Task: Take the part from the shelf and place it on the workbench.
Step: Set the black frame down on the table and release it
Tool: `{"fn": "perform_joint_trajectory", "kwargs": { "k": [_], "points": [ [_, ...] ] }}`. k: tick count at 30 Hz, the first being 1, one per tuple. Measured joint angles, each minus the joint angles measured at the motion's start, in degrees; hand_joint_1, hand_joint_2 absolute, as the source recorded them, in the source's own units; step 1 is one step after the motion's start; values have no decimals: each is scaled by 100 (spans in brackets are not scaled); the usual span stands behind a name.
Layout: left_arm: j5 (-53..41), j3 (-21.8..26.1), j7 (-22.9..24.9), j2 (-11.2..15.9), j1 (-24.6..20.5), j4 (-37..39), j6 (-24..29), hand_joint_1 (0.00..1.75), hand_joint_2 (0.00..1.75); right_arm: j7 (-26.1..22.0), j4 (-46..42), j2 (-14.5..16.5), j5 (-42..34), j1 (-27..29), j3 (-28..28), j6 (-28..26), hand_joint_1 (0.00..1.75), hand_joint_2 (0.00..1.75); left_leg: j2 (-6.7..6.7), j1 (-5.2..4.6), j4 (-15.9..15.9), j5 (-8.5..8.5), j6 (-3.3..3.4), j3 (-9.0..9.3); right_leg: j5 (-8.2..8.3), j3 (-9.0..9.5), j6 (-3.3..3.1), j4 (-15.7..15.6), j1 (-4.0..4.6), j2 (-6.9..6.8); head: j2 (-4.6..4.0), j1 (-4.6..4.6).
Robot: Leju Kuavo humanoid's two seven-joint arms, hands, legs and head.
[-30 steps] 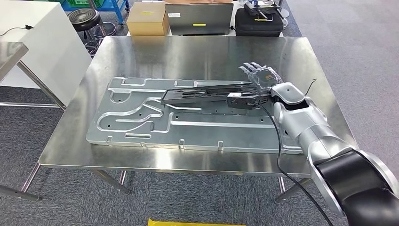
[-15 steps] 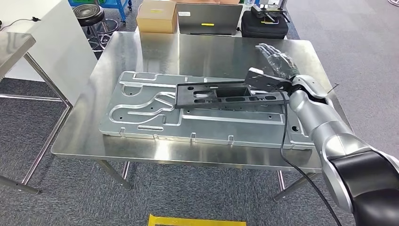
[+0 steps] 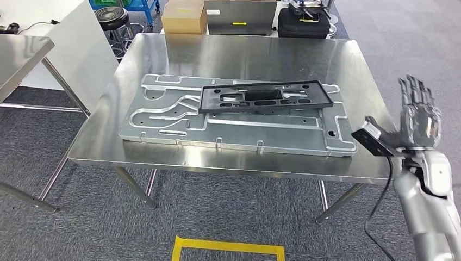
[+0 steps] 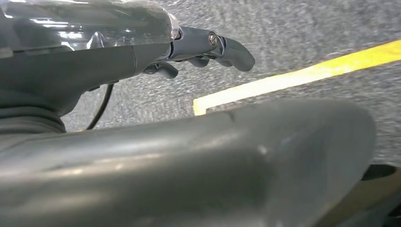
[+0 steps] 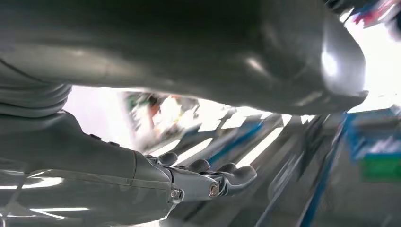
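A flat black slotted part [image 3: 265,97] lies on a grooved metal plate [image 3: 163,117] atop the shiny steel surface [image 3: 244,54]. The right hand [image 3: 417,117] stands upright beside the surface, fingers apart, empty. The left hand [image 4: 208,45] hangs over carpet, fingers loosely curled, empty.

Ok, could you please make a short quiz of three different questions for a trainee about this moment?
1. True or false: the black part lies on the grey metal plate, which rests on the steel workbench.
2. Where is the right hand? A) gripping the black part; B) raised beside the workbench's right edge, holding nothing; C) pressing on the cardboard box.
3. Fill the gap: on the floor in front of the workbench there is a ____ tape mark.

Key: 1 true; 2 B; 3 yellow.
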Motion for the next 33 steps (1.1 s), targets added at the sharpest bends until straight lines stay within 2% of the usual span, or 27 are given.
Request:
{"fn": "perform_joint_trajectory", "kwargs": {
  "k": [1,2,3,4,5,6,7,9,10,11,13,14,15,16,17,18,19,20,21,22,23,24,26,28,30,32,33],
  "points": [
    [-21,-1,3,0,0,0,5,0,0,-17,-117,49,18,313,-264,-309,0,0,5,1,29,77,2,128,50,-81,11,13,1,-12,0,0],
    [-41,-3,7,0,-1,0,9,0,0,-28,-197,111,28,589,-511,-559,0,0,6,0,-150,211,18,356,98,-156,24,25,2,-21,0,0],
    [-53,-7,7,0,-6,0,11,0,0,-35,-258,174,31,823,-731,-709,0,0,-1,-5,-511,301,46,677,146,-214,38,36,1,-23,0,0],
    [-62,-10,7,0,-14,0,15,0,0,-39,-312,226,33,1015,-914,-770,0,0,-11,-21,-971,296,80,1024,192,-261,60,45,3,-15,0,0],
    [-67,-14,7,-1,-25,0,18,0,0,-42,-363,265,35,1165,-1065,-790,0,0,-19,-37,-1349,254,113,1288,242,-285,88,41,0,-4,0,0],
    [-68,-16,8,-2,-36,0,21,0,0,-44,-407,298,37,1279,-1188,-797,0,0,-26,-56,-1619,192,143,1458,292,-294,122,33,-8,11,0,-1],
    [-68,-17,8,-3,-46,0,23,0,0,-51,-445,326,34,1374,-1294,-806,0,0,-26,-76,-1747,168,172,1514,346,-295,162,10,-16,26,0,-1],
    [-75,-20,14,-8,-63,0,30,0,0,-197,-477,425,-38,1535,-1499,-824,0,0,-3,-82,-1809,291,247,1465,412,-305,240,-26,-36,55,0,-1],
    [-81,-23,22,-11,-72,0,37,0,0,-446,-426,572,-73,1560,-1660,-836,0,0,21,-76,-1847,374,291,1425,315,-343,267,28,-40,75,0,1],
    [-91,-28,35,-16,-79,0,46,0,0,-857,-310,794,-111,1526,-1911,-848,0,0,55,-67,-1887,467,323,1366,99,-412,288,189,-40,96,0,1],
    [-130,-44,69,-29,-99,0,61,0,0,-1872,76,1456,-159,1390,-2756,-865,0,0,104,-71,-1910,627,359,1199,-531,-594,315,840,-51,118,0,1],
    [-157,-52,86,-37,-106,0,70,0,0,-2217,343,1785,-160,1341,-3346,-867,0,0,107,-79,-1902,702,362,1098,-736,-654,329,1212,-58,119,0,0],
    [-180,-59,101,-45,-112,0,81,0,0,-2350,650,2083,-137,1320,-4001,-866,0,0,89,-86,-1884,771,363,994,-786,-656,338,1494,-64,119,0,0],
    [-193,-64,114,-51,-110,0,96,0,0,-2260,992,2331,-63,1303,-4674,-866,0,44,65,-90,-1857,832,357,891,-692,-581,337,1614,-64,119,0,0],
    [-202,-68,122,-54,-104,0,110,0,0,-1951,1394,2570,99,1290,-5352,-865,0,87,42,-92,-1820,886,340,788,-524,-407,321,1535,-58,120,0,0],
    [-200,-71,127,-54,-102,0,124,0,0,-1449,1807,2775,369,1286,-5924,-865,0,131,28,-92,-1777,931,316,700,-388,-140,289,1265,-50,118,0,0],
    [-189,-73,128,-54,-103,0,139,0,0,-790,2220,2953,747,1291,-6369,-864,0,131,30,-96,-1733,967,285,628,-372,198,244,852,-33,111,0,1],
    [-176,-74,124,-54,-109,0,152,0,0,-51,2635,3107,1195,1298,-6677,-830,0,131,45,-101,-1696,998,250,581,-439,502,202,428,-14,109,0,-1],
    [-160,-74,114,-54,-117,0,166,0,0,644,3048,3243,1625,1303,-6873,-705,0,131,75,-103,-1674,1030,211,558,-535,705,162,111,12,113,0,-1],
    [-146,-74,103,-52,-126,0,177,0,0,1229,3446,3363,1975,1315,-6998,-433,0,131,109,-105,-1667,1068,169,548,-607,802,125,-70,39,119,0,-2],
    [-142,-74,93,-48,-131,0,184,0,0,1669,3834,3480,2238,1334,-7088,-29,0,175,138,-101,-1670,1115,130,542,-595,785,90,-120,48,129,0,-4],
    [-145,-74,96,-40,-132,0,190,0,0,1973,4188,3586,2441,1352,-7158,426,0,175,152,-89,-1660,1124,89,523,-540,729,44,-115,50,127,0,-3],
    [-167,-75,125,-26,-126,0,192,0,0,2280,4657,3704,2703,1374,-7235,1095,0,87,134,-67,-1561,971,28,450,-429,618,-35,-117,32,110,0,-4],
    [-182,-76,147,-20,-121,0,192,0,0,2347,4783,3736,2799,1374,-7247,1267,0,0,114,-57,-1474,805,3,405,-378,565,-62,-118,29,101,0,-4],
    [-187,-76,152,-20,-120,0,191,0,0,2349,4802,3742,2814,1374,-7247,1276,0,0,112,-57,-1454,774,1,397,-372,559,-67,-118,28,101,0,-4],
    [-231,-84,206,-9,-93,0,182,0,0,2345,5011,3795,2893,1367,-7245,1463,0,0,100,-47,-894,257,-44,282,-257,415,-87,-113,31,98,0,-5],
    [-279,-106,236,4,-81,0,165,0,0,2286,5199,3822,3011,1365,-7228,1514,0,0,94,-37,-611,136,-65,386,-122,220,-86,-89,35,87,0,-6]
  ]
}}
